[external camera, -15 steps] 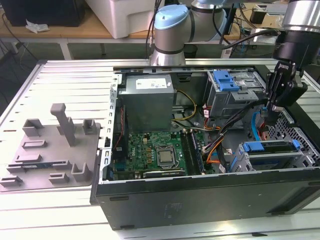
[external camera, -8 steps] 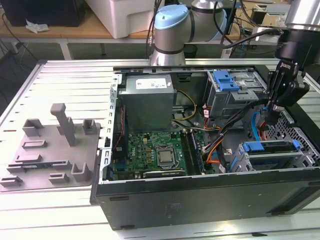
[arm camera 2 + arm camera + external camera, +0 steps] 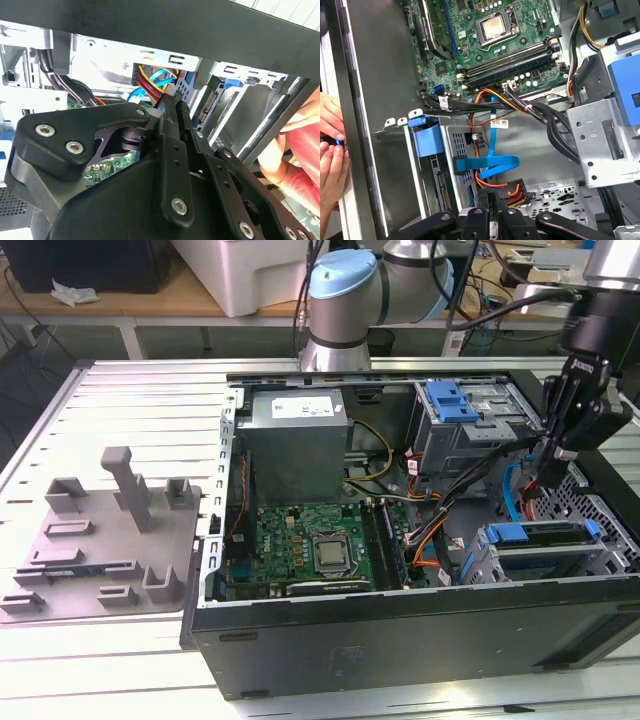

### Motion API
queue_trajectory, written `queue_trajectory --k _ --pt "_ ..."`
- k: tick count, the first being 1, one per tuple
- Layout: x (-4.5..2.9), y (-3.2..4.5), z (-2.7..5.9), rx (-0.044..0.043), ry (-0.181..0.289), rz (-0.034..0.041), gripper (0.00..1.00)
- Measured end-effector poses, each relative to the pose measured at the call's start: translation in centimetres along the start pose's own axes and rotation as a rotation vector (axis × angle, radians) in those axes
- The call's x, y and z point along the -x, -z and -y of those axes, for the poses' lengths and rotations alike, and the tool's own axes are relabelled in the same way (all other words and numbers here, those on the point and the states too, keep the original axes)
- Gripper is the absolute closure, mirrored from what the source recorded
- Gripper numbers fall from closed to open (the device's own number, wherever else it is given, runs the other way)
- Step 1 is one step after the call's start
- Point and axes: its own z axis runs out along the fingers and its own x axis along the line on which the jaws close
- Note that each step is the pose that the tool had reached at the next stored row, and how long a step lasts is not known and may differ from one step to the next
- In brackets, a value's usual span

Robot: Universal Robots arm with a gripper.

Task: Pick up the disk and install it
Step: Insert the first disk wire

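Gripper [image 3: 545,468] low in the open case [image 3: 400,640] at the exterior view's right, fingers pinching a wired connector [image 3: 507,192], disk [image 3: 535,533] caged just beside it, on the near side.

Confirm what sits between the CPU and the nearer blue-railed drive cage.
In the exterior view, the memory slots and a bundle of orange and black cables lie between the CPU and the drive cage.
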Motion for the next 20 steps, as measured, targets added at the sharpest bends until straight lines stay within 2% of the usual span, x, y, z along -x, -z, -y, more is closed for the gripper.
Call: queue_trajectory --k 2,3,4,10,12,13,17,18,19,20 --pt "-0.30 0.10 0.04 0.0006 0.000 0.0073 0.84" --pt "-1.00 0.33 0.11 0.0015 0.002 0.0255 0.84" --pt "-1.21 0.37 0.11 0.0014 0.002 0.0309 0.84" --pt "-2.08 0.22 0.13 -0.0003 0.002 0.0493 0.84" --pt "-2.42 0.11 0.16 -0.0004 0.002 0.0593 0.84" --pt "-2.75 0.01 0.21 -0.0006 0.003 0.0683 0.84" --pt "-3.38 -0.19 0.32 -0.0005 0.004 0.0872 0.84" --pt "-3.61 -0.26 0.36 -0.0005 0.004 0.0946 0.84" --pt "-4.03 -0.40 0.43 -0.0009 0.005 0.1104 0.84" --pt "-4.23 -0.47 0.45 -0.0012 0.005 0.1186 0.84"
